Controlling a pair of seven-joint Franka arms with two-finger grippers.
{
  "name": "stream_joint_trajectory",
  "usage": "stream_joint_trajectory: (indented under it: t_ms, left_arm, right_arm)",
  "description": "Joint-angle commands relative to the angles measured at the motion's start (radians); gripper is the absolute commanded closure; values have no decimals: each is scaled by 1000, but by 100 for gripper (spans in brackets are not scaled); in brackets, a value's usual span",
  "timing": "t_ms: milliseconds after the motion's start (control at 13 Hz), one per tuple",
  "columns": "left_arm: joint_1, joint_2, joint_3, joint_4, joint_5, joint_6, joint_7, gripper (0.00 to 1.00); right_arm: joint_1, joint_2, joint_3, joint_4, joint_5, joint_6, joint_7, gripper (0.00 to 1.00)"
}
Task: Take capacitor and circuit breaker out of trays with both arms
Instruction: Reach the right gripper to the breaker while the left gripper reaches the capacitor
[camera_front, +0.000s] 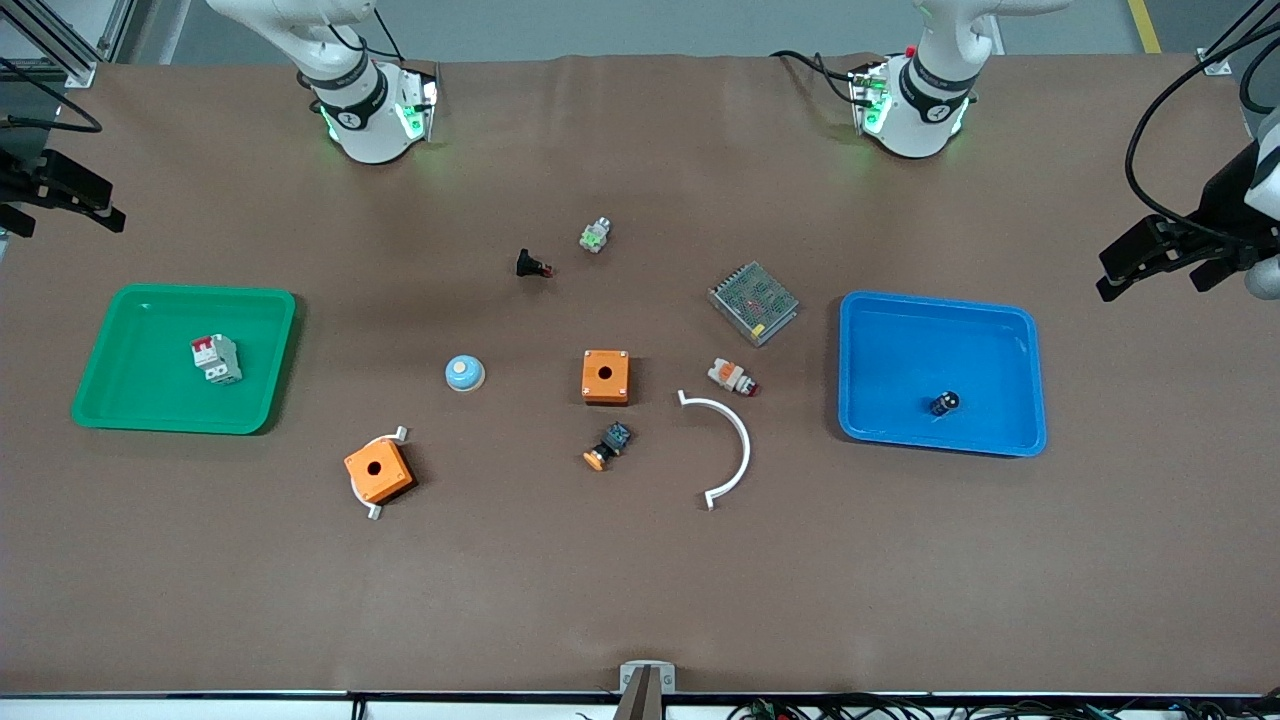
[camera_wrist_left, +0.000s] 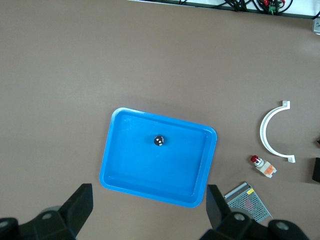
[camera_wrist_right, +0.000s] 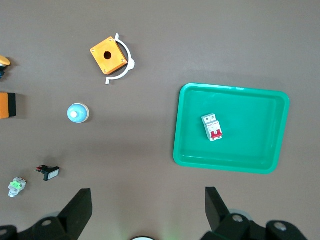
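The capacitor (camera_front: 944, 403), a tiny dark cylinder with a shiny end, lies in the blue tray (camera_front: 900, 350) at the left arm's end; it also shows in the left wrist view (camera_wrist_left: 159, 140). The breaker (camera_front: 216, 358), white-grey with red levers, lies in the green tray (camera_front: 150, 340) at the right arm's end and shows in the right wrist view (camera_wrist_right: 213, 127). My left gripper (camera_front: 1150, 280) (camera_wrist_left: 147, 192) is open and empty, high over the table's end by the blue tray (camera_wrist_left: 130, 165). My right gripper (camera_front: 65, 215) (camera_wrist_right: 147, 195) is open and empty, high by the green tray (camera_wrist_right: 250, 140).
Between the trays lie two orange boxes (camera_front: 606, 376) (camera_front: 379, 471), a white arc (camera_front: 735, 450), a metal mesh box (camera_front: 754, 301), a blue dome (camera_front: 465, 373), a black-blue button with orange cap (camera_front: 608, 446), a white-orange part (camera_front: 732, 377), a black part (camera_front: 530, 265) and a green-white part (camera_front: 595, 236).
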Motion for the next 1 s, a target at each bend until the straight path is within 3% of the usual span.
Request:
stream_joint_trajectory:
  t_ms: [0,308,692,923]
  left_arm:
    - [1,-7,-3,11,15,-28,30,0]
    - [10,33,0,3,18,-28,23,0]
    - [14,217,-4,-43,17,-4,41,0]
    - [4,254,-14,-167,13,128,68,0]
  right_arm:
    - [-12,3,3,-9,5,33,-89,0]
    - [-18,26,0,-35,4,86,-100,0]
    - [-157,158,-2,-153,-11,300,-312,0]
    - [-174,268,-2,-168,-65,336,-399,0]
